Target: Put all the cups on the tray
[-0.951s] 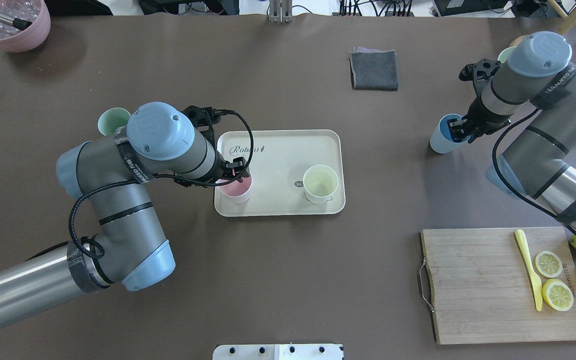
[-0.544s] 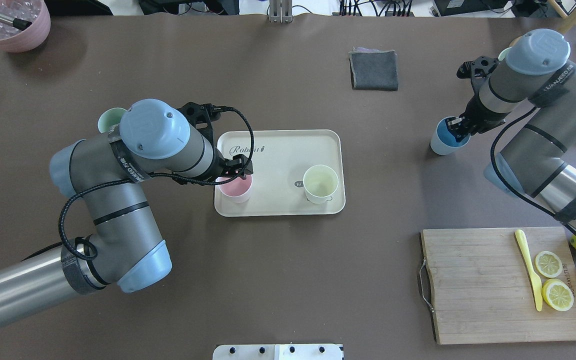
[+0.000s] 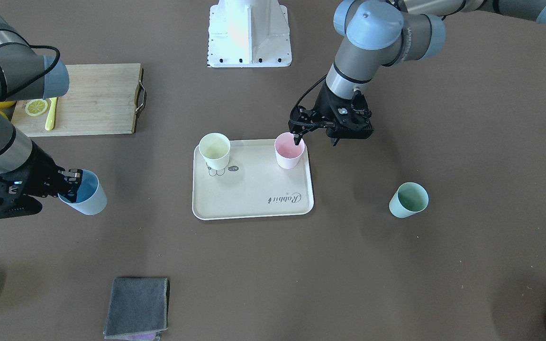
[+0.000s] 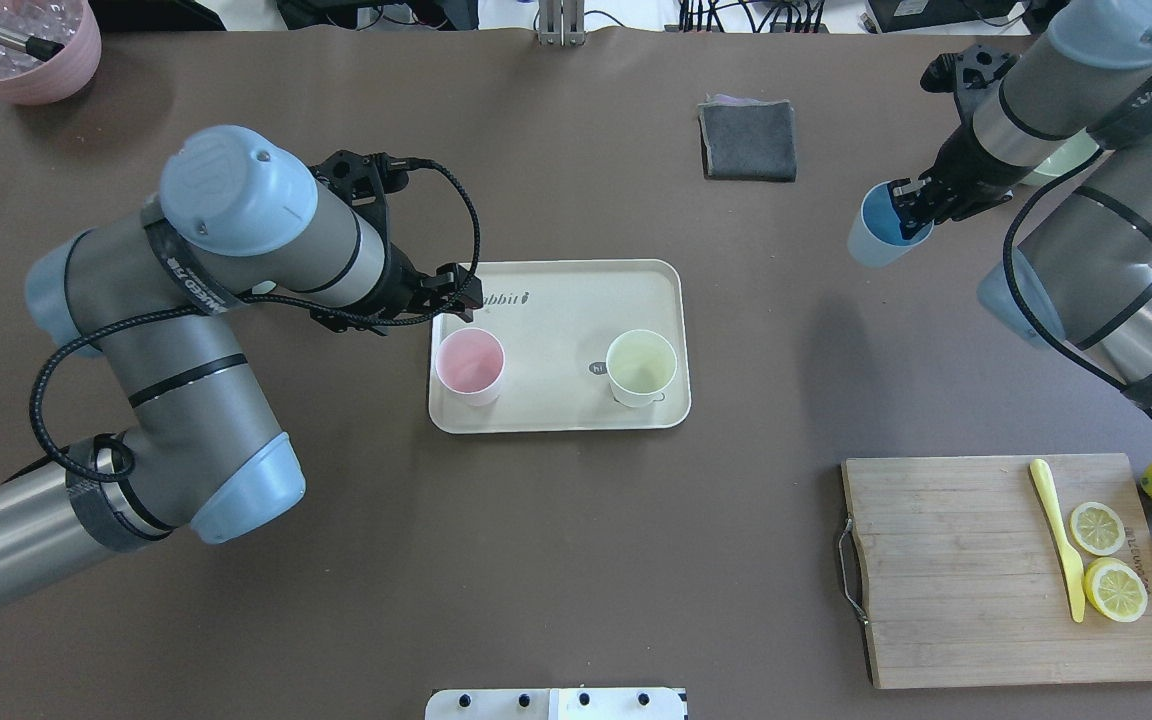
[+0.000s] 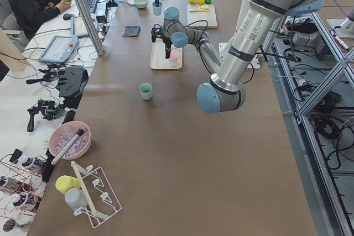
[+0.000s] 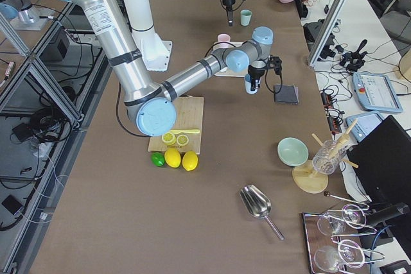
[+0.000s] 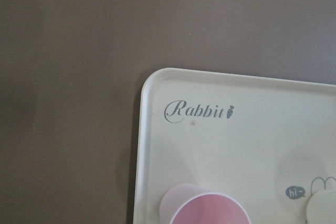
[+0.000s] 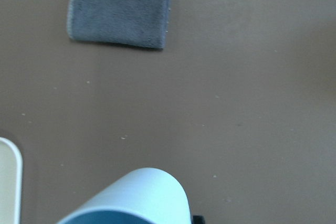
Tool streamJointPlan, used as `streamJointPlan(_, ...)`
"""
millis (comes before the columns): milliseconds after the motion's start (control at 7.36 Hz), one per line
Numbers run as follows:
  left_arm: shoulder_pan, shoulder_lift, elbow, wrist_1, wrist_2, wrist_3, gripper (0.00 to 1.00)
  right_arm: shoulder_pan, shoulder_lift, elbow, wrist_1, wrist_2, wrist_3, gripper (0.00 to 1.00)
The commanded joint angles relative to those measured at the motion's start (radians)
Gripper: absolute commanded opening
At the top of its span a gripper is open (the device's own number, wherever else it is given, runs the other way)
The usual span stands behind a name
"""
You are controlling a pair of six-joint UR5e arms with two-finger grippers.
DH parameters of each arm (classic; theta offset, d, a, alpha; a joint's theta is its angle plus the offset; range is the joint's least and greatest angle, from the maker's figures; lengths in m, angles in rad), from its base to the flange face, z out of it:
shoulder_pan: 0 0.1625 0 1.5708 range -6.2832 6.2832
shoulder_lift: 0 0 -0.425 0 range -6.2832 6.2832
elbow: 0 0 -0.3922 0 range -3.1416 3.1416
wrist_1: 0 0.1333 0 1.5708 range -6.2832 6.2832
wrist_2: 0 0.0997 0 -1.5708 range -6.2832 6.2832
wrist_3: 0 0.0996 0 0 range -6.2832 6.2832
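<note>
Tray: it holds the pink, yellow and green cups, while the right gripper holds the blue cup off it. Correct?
No: the tray holds only the pink cup and yellow cup; the green cup stands on the table beside it, as the exterior front-facing view shows. The right gripper does hold the blue cup.

"Rabbit" script (plus a tiny "hi") on the tray (image 7: 236, 150)
</note>
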Motion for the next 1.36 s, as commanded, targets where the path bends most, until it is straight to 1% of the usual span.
streamJointPlan(0, -0.123, 0.062, -0.008, 0.001, -0.093, 0.182, 0.97, -0.055, 0.122, 0.001, -0.066, -0.005, 0.132, 0.00)
streamJointPlan(136, -0.184, 0.085, 0.001, 0.002, -0.136, 0.263, 0.97, -0.095, 0.165, -0.026, -0.063, -0.018, 0.185, 0.00)
streamJointPlan(272, -0.241, 0.092, 0.004, 0.060, -0.169, 0.361, 0.97, -0.141, 0.220, -0.071, -0.061, -0.079, 0.242, 0.00)
streamJointPlan(408, -0.269, 0.084, 0.004, 0.127, -0.172, 0.449, 0.97, -0.179, 0.246, -0.111, -0.034, -0.094, 0.271, 0.00)
streamJointPlan(544, -0.294, 0.090, 0.012, 0.134, -0.173, 0.494, 0.97, -0.204, 0.245, -0.150, 0.048, -0.102, 0.315, 0.00)
streamJointPlan(680, -0.310, 0.093, 0.026, 0.134, -0.174, 0.520, 0.97, -0.238, 0.250, -0.213, 0.139, -0.143, 0.354, 0.00)
streamJointPlan(816, -0.333, 0.092, 0.055, 0.131, -0.175, 0.555, 0.97, -0.256, 0.254, -0.258, 0.194, -0.153, 0.371, 0.00)
streamJointPlan(951, -0.346, 0.087, 0.093, 0.122, -0.175, 0.593, 0.97, -0.273, 0.254, -0.266, 0.202, -0.156, 0.373, 0.00)
streamJointPlan(1223, -0.357, 0.084, 0.133, 0.119, -0.177, 0.639, 0.97, -0.298, 0.265, -0.266, 0.204, -0.156, 0.408, 0.00)
